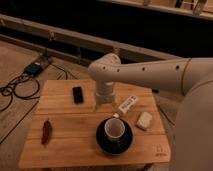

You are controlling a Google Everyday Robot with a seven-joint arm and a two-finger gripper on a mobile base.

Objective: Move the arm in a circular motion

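The arm is a large glossy off-white tube with small dark screw holes. It reaches from the right edge across to the middle of the view and bends down at a rounded joint. Its gripper hangs well above the wooden table, near the table's back middle, between a black phone and a white bar-shaped packet. The fingertips are not distinct against the wrist.
A white cup on a dark saucer stands in front of the gripper. A pale block lies to its right, a dark red chili-like item at front left. Cables and a blue box lie on the floor left.
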